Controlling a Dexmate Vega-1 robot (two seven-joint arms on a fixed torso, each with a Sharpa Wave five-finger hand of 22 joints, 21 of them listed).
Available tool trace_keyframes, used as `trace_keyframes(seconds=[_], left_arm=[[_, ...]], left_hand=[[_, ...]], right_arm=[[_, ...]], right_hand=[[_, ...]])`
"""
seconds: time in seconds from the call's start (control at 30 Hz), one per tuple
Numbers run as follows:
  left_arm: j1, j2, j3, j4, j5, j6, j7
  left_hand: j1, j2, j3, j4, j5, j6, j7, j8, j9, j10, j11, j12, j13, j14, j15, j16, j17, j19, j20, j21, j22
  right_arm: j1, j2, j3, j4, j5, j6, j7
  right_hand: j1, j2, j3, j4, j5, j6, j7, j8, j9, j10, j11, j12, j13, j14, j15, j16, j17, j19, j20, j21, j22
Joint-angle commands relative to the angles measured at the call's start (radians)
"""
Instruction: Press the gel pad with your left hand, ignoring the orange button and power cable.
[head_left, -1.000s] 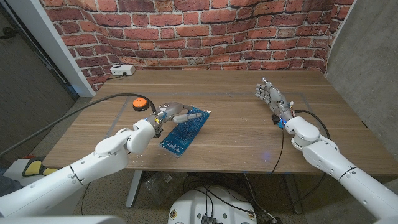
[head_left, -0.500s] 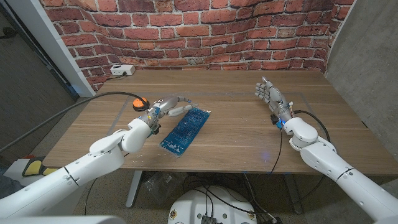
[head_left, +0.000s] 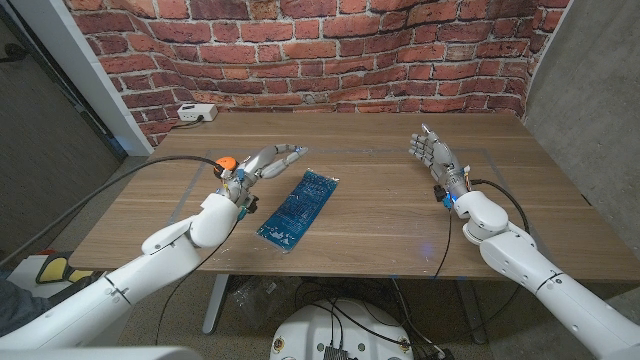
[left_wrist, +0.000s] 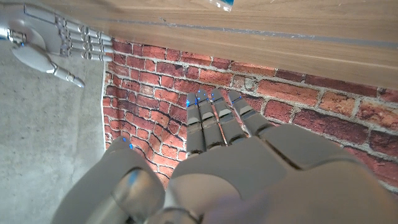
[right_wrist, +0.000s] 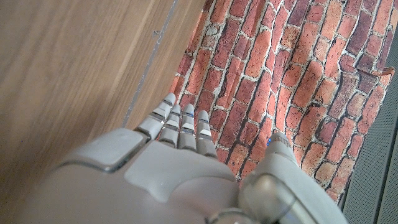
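Blue gel pad (head_left: 298, 207) lying flat on the table (head_left: 380, 215), left of centre. Left hand (head_left: 262, 163) raised just left of its far end, fingers partly bent, holding nothing, seemingly clear of the pad. Orange button (head_left: 227, 163) partly hidden behind it. Right hand (head_left: 430, 153) upright at the far right, fingers apart, empty.

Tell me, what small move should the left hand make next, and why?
Probably keep drawing back from the blue gel pad and stay raised. The left hand hangs partly open beside the pad, close to the orange button, touching neither, so the pad is not being pressed now.
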Motion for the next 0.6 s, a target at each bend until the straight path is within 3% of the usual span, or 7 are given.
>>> trace_keyframes(seconds=[0.03, 0.3, 0.6], left_arm=[[0.001, -0.054, -0.037, 0.087, -0.199, -0.133, -0.025], [-0.007, -0.093, -0.060, 0.141, -0.332, -0.224, -0.064], [-0.031, -0.166, -0.074, 0.255, -0.556, -0.347, -0.175]], left_hand=[[0.009, 0.003, 0.004, -0.002, -0.005, -0.009, 0.002, -0.006, 0.004, -0.017, 0.005, -0.007, 0.004, -0.009, 0.002, -0.006, 0.004, -0.003, 0.011, -0.003, 0.004], [0.014, 0.005, 0.005, -0.003, -0.006, -0.025, 0.005, -0.010, 0.004, -0.026, 0.011, -0.008, 0.004, -0.017, 0.007, -0.007, 0.004, -0.010, 0.014, -0.005, 0.004], [0.017, 0.006, 0.004, -0.004, -0.008, -0.029, 0.005, -0.010, 0.004, -0.032, 0.012, -0.008, 0.004, -0.022, 0.008, -0.007, 0.004, -0.011, 0.013, -0.004, 0.004]], right_arm=[[-0.003, 0.012, 0.000, 0.020, 0.006, 0.027, 0.009], [0.006, 0.026, 0.000, 0.042, 0.007, 0.058, 0.021], [0.026, 0.041, -0.005, 0.076, 0.013, 0.081, 0.043]], right_hand=[[-0.002, 0.009, -0.001, 0.000, 0.004, 0.011, -0.004, 0.004, 0.003, 0.011, 0.002, 0.005, 0.002, 0.010, -0.001, 0.004, 0.005, 0.009, 0.000, 0.002, 0.002], [-0.005, 0.008, -0.003, 0.001, 0.004, 0.015, -0.006, 0.005, 0.003, 0.014, 0.000, 0.005, 0.002, 0.012, -0.002, 0.004, 0.005, 0.011, -0.001, 0.002, 0.002], [-0.007, 0.008, -0.004, 0.002, 0.004, 0.017, -0.005, 0.005, 0.003, 0.018, 0.001, 0.006, 0.002, 0.014, 0.000, 0.004, 0.005, 0.015, -0.001, 0.002, 0.001]])
